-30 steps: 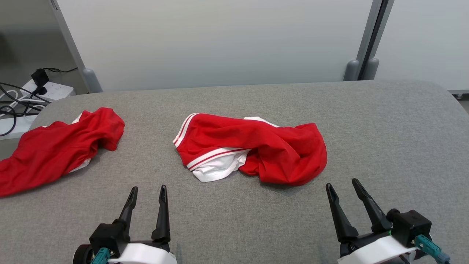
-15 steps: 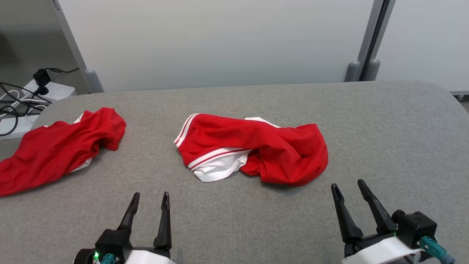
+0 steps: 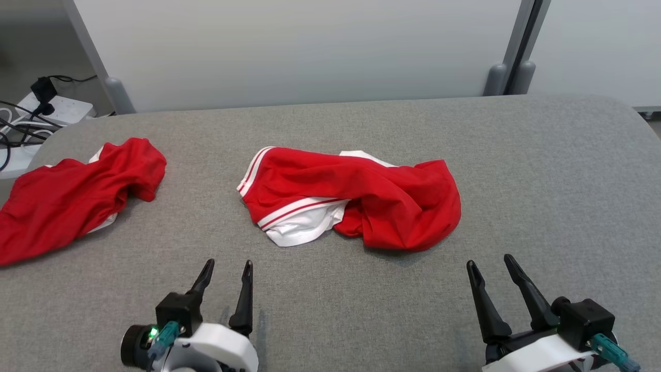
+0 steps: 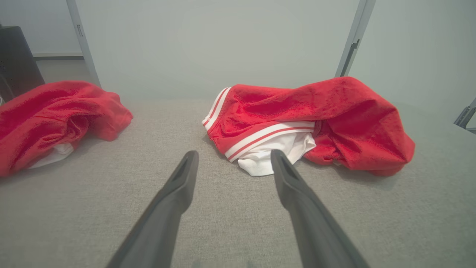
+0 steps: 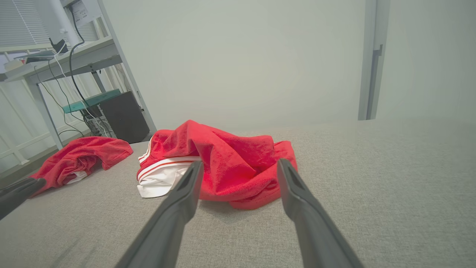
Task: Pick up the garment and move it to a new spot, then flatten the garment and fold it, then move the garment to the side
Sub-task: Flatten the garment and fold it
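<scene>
A crumpled red fabric garment with white striped trim (image 3: 356, 199) is seen lying in a heap near the middle of the grey cloth-covered table (image 3: 542, 175). Its striped band is turned toward 9 o'clock, and a white inner layer is exposed at its 7 o'clock edge. A second rumpled red garment (image 3: 72, 201) is spread at 9 o'clock from the first, well apart from it and close to the table's left edge.

The left gripper with two long dark fingers (image 3: 229, 263) is held above the table at 7 o'clock from the central garment. Its jaws are spread wide and nothing is held between them. In the left wrist view, the white part of the garment (image 4: 297, 111) is framed just beyond the tips of the left gripper (image 4: 234, 156), with bare table cloth between them.

The right gripper (image 3: 489, 261) is placed at 5 o'clock from the garment, likewise spread wide and empty, well above the cloth. In the right wrist view, the red heap (image 5: 234, 163) is seen between and beyond its fingers (image 5: 293, 186).

A white power strip with black cables (image 3: 64, 107) is visible at 10 o'clock, off the table.
</scene>
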Motion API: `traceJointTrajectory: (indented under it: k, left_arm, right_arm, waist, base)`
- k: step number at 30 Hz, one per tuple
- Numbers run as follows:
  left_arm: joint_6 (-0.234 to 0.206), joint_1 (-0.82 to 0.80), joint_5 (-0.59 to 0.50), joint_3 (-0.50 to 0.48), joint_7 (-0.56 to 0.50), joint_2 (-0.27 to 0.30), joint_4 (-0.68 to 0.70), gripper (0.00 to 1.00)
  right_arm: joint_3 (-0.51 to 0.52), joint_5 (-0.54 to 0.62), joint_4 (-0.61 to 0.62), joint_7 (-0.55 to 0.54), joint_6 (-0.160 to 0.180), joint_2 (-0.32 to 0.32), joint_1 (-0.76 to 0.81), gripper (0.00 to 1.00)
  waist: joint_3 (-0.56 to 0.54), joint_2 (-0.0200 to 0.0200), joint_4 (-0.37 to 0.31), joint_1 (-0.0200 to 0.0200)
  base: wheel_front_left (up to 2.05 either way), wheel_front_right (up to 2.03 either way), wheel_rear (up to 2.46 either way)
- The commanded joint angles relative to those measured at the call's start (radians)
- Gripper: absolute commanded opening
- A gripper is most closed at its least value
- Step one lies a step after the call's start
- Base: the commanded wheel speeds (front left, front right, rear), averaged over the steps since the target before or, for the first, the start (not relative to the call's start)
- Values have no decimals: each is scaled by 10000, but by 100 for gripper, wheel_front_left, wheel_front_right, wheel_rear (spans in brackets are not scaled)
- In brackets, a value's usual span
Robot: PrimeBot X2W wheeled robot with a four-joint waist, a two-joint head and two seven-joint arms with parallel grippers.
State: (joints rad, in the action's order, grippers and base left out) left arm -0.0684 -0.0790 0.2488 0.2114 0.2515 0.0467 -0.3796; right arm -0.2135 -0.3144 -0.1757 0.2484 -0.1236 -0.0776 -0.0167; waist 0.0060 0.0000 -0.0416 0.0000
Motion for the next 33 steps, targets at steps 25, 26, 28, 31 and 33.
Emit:
traceJointTrajectory:
  k: [25, 26, 28, 31, 33]
  left_arm:
    - [402, -5350, 1857, 1474, 65, 35, -6441, 100]
    - [404, -5437, 1931, 1526, 46, 35, -6642, 100]
    - [407, -5606, 2079, 1612, 11, 35, -6982, 100]
    - [372, -5850, 2180, 1707, 43, 35, -7277, 100]
    - [364, -5959, 2230, 1743, 64, 35, -7430, 100]
  right_arm:
    - [-728, -8, 254, 134, -71, -280, -1439, 100]
    - [-751, -13, 252, 134, -71, -283, -1468, 100]
    - [-792, -24, 250, 134, -71, -300, -1525, 100]
    - [-821, -30, 255, 134, -71, -346, -1609, 100]
    - [-832, -31, 258, 134, -71, -366, -1659, 100]
  waist:
    - [1590, 0, -1065, 0]
    - [1620, 0, -1094, 0]
    - [1678, 0, -1150, 0]
    - [1757, 0, -1210, 0]
    - [1810, 0, -1244, 0]
  base:
    - [0, 0, 0]
    - [0, 0, 0]
    - [0, 0, 0]
    - [0, 0, 0]
    - [0, 0, 0]
